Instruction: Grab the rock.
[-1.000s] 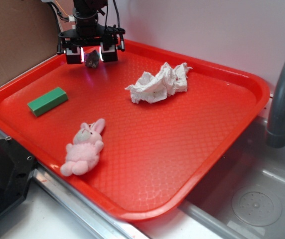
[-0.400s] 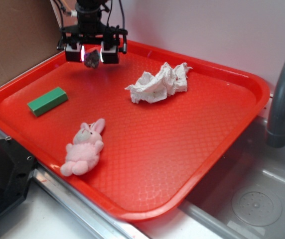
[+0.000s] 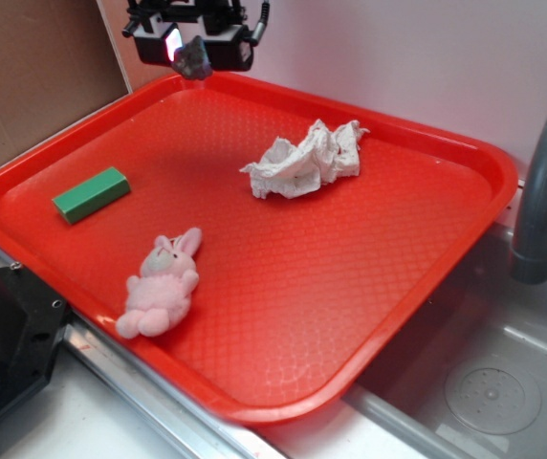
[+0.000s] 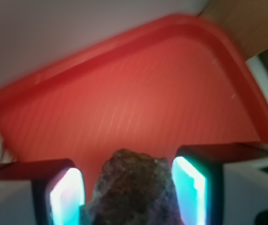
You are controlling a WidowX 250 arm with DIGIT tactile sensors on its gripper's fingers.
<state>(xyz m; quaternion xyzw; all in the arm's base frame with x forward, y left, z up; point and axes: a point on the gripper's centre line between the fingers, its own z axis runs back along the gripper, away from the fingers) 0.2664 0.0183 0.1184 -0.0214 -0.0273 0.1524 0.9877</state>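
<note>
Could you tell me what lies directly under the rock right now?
Only bare red tray shows under the rock, which the gripper holds lifted above it. The rock's own underside is hidden.

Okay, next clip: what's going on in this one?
A robot arm's gripper is shut on the rock, holding it clear in the air above the far corner of the red tray. The wrist view shows the rock wedged between the two fingers with the tray surface well below. A green block, a pink plush bunny and a crumpled paper towel lie untouched on the tray. The grab looks done.
</note>
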